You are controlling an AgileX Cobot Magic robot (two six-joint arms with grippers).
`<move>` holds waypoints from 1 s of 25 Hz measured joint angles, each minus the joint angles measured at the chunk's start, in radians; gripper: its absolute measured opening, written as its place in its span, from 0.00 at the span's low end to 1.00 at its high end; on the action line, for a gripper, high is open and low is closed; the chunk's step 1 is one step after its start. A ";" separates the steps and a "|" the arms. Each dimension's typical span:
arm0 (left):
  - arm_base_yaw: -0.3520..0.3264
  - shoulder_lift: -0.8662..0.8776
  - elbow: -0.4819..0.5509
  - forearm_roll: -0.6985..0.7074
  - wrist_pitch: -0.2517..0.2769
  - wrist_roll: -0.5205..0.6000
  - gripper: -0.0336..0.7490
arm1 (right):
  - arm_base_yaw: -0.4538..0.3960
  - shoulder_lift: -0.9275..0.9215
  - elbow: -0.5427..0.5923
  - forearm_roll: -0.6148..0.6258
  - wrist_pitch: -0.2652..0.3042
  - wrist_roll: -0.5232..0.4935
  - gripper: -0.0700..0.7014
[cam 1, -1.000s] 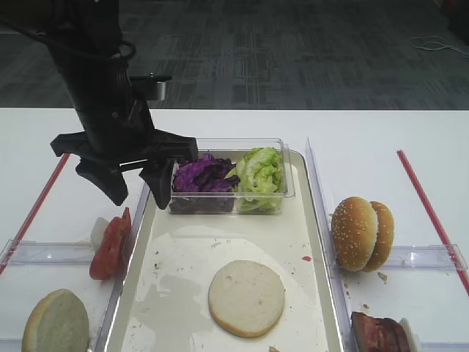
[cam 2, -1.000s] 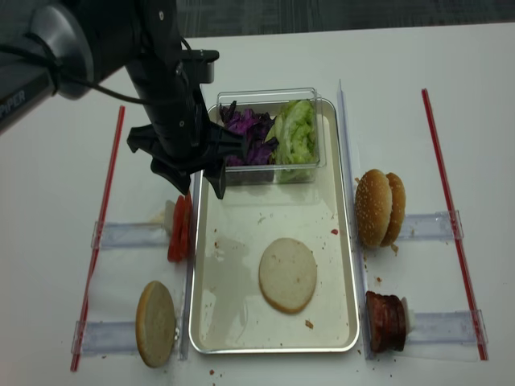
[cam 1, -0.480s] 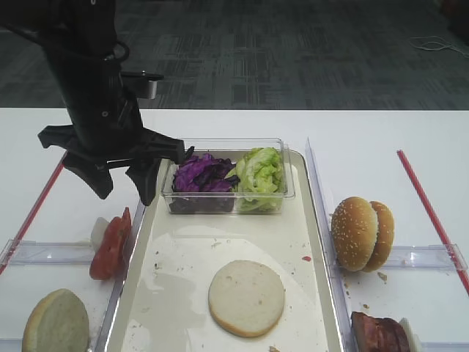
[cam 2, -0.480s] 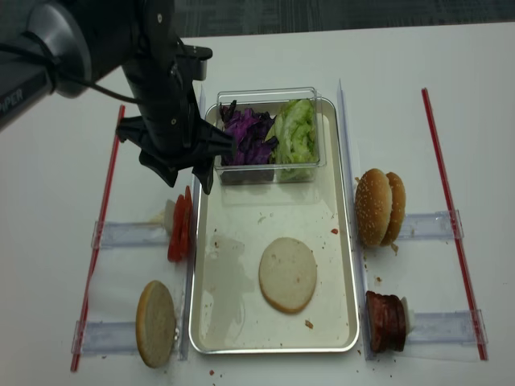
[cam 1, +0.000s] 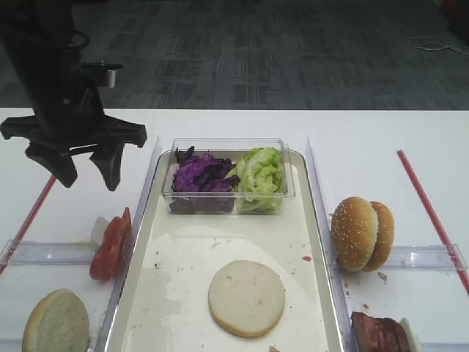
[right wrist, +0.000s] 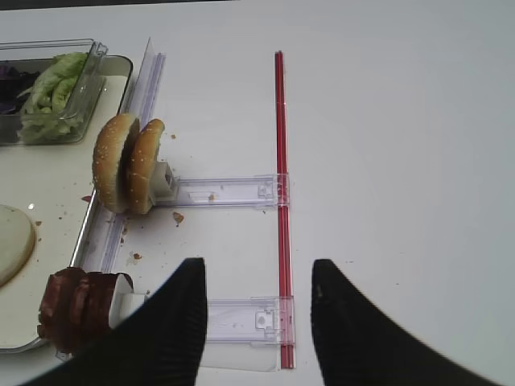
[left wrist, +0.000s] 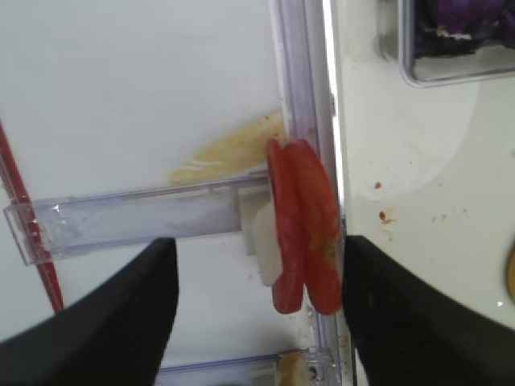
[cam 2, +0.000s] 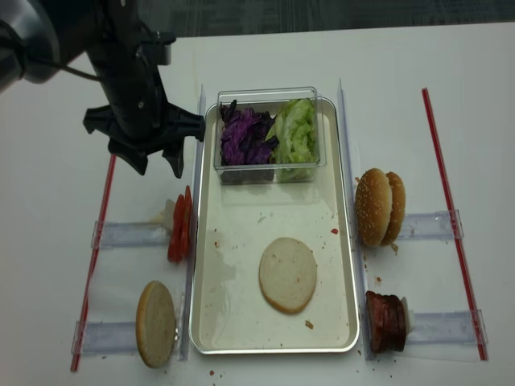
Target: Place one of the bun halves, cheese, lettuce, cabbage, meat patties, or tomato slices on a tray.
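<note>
Tray (cam 2: 342,241) — glossy metal (seemingly), smeared.

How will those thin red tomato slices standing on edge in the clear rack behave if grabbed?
The thin red tomato slices look wet and glossy, so probably slippery. Being thin, they likely flop or tear under a hard pinch. On edge, against a white block, they may topple if nudged.

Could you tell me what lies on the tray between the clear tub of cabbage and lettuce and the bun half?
Nothing but bare tray with crumbs and smears, in both high views. The tub sits at its far end, the bun half nearer.
</note>
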 joint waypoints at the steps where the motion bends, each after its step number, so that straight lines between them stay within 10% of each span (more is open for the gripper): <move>1: 0.012 -0.002 0.002 0.000 0.000 0.005 0.58 | 0.000 0.000 0.000 0.000 0.000 0.000 0.51; 10: 0.146 -0.091 0.019 0.020 0.004 0.036 0.58 | 0.000 0.000 0.000 0.000 0.000 0.000 0.51; 25: 0.158 -0.203 0.021 0.061 0.014 0.078 0.58 | 0.000 0.000 0.000 0.000 0.000 0.000 0.51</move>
